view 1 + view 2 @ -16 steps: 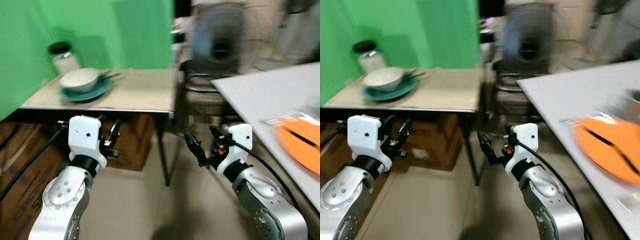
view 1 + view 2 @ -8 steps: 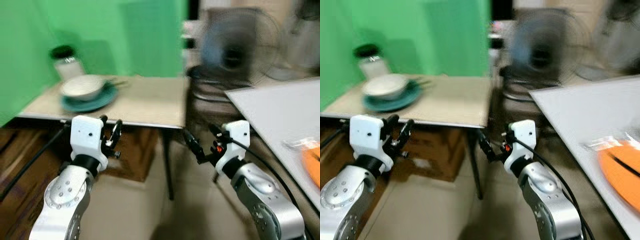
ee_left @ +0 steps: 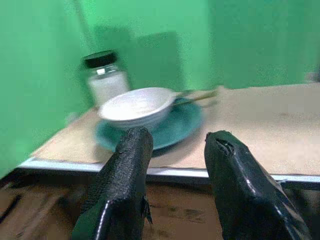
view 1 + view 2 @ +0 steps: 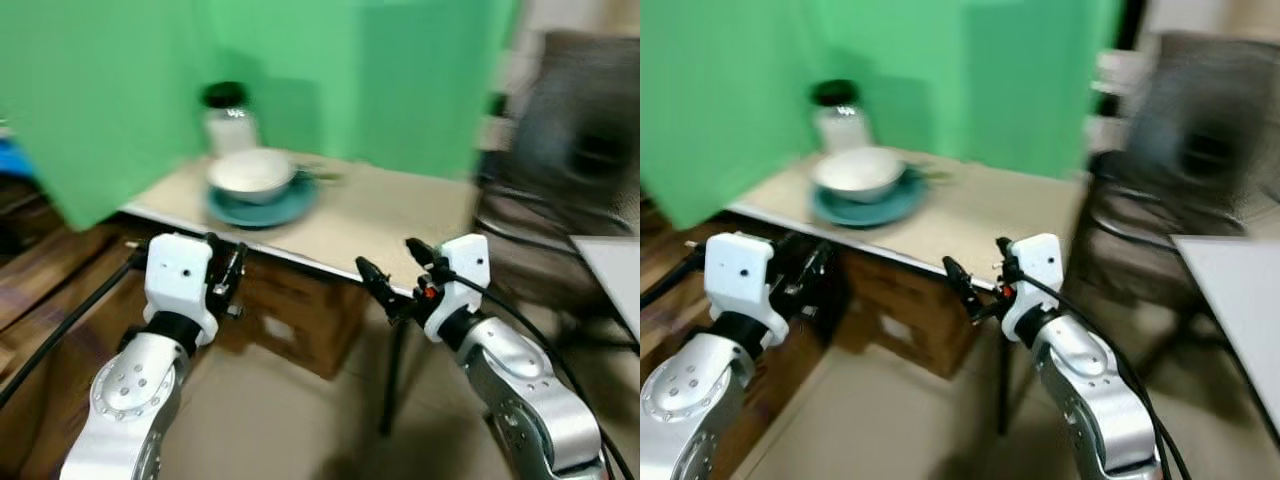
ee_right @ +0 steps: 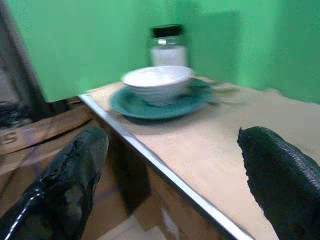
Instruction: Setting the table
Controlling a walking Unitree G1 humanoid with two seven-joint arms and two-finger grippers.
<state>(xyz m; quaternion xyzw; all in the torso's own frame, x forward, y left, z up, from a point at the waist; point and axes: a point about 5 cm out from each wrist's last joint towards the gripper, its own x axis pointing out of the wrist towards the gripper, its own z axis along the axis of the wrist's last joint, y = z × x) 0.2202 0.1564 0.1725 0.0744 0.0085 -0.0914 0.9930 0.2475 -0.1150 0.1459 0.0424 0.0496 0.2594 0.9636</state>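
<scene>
Grippers are seen nearest the camera, both raised in front of the robot and short of the table edge. The left gripper [image 4: 232, 272], black-fingered on a white wrist block, is held with a moderate gap between its fingers [image 3: 122, 185]; nothing is gripped or touched by them. The right gripper [image 4: 385, 278] is spread wide, its two black fingers [image 5: 70, 185] set well apart, and nothing is held or touched there either. Beyond the grippers, a beige-topped table [image 4: 400, 215] with a pale metal edge is seen, with brown cardboard boxes [image 4: 300, 315] stored beneath it. On the table's far left part, a round teal ceramic plate [image 4: 262, 208] is laid flat, and a white ribbed ceramic bowl [image 4: 251, 174] is set upright on it. Thin utensils [image 3: 197, 97], blurred, are rested on the plate's rim beside the bowl. Just behind the plate, a clear glass jar with a black lid and white contents [image 4: 227, 119] is stood upright. A green fabric backdrop [image 4: 330, 70] is hung behind the table.
</scene>
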